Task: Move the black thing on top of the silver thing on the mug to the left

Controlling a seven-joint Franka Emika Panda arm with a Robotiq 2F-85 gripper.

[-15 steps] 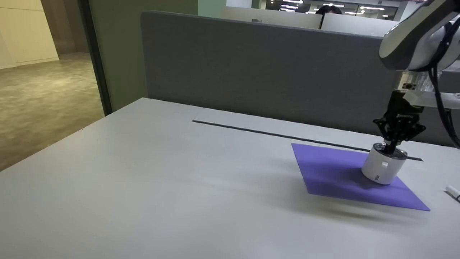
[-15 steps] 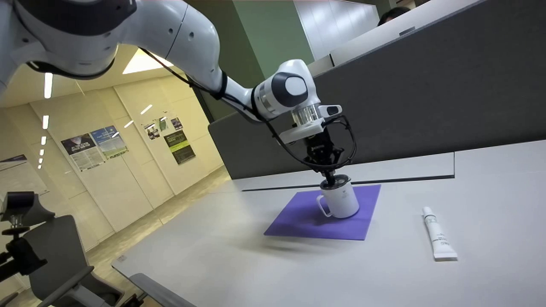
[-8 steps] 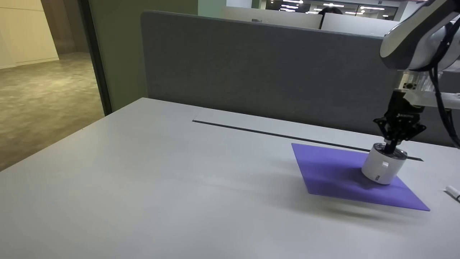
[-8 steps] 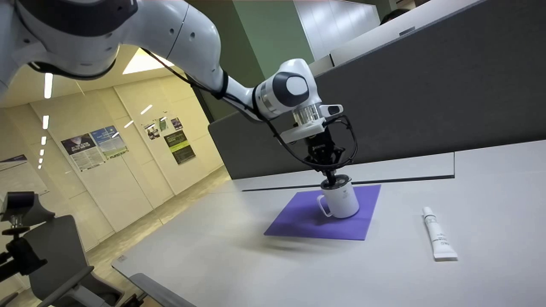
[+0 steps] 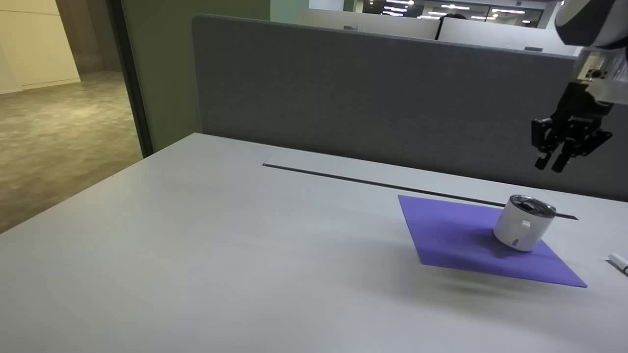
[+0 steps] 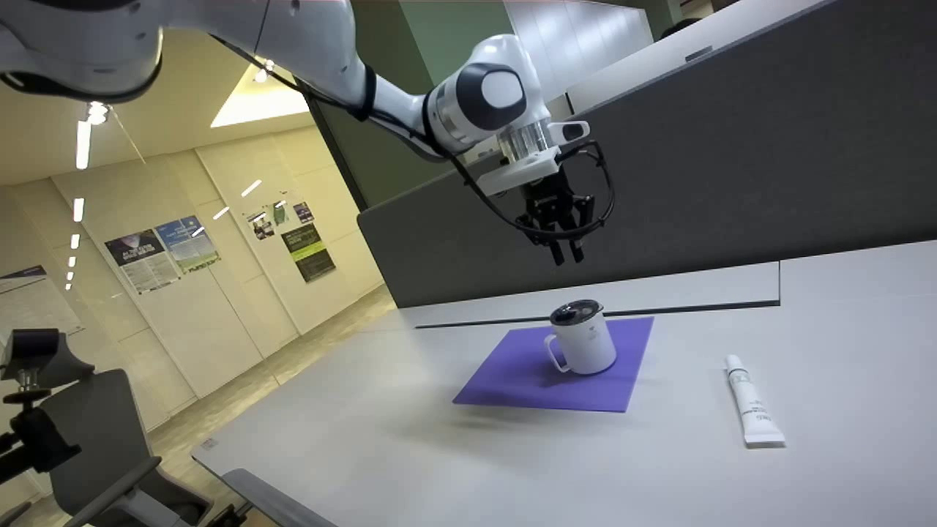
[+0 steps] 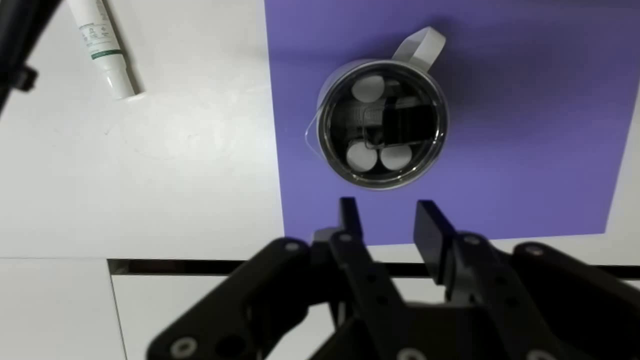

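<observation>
Nearest, the gripper (image 7: pixel 386 210) hangs above the white desk (image 6: pixel 842 366), well apart from the mug (image 6: pixel 588 345), its jaws parted by a modest gap with nothing between them. Below it is the black thing (image 7: pixel 411 124), a small dark block set in the glossy, silver-rimmed lid (image 7: pixel 345 125); in the wrist view it sits in the lid's right half, unheld. The lid tops the upright white mug, which stands on a purple mat (image 6: pixel 498 377). A white tube (image 6: pixel 754 410) lies on the desk, left of the mug in the wrist view but right of it in both exterior views, so the black thing is probably on the left as seen from outside. Read that way, the slide looks finished, and only taking the gripper away remains; if left is meant as the wrist view shows it, the slide is yet to be made, and I cannot tell which. Farthest back, a dark grey partition (image 6: pixel 732 176) rises behind the desk.
</observation>
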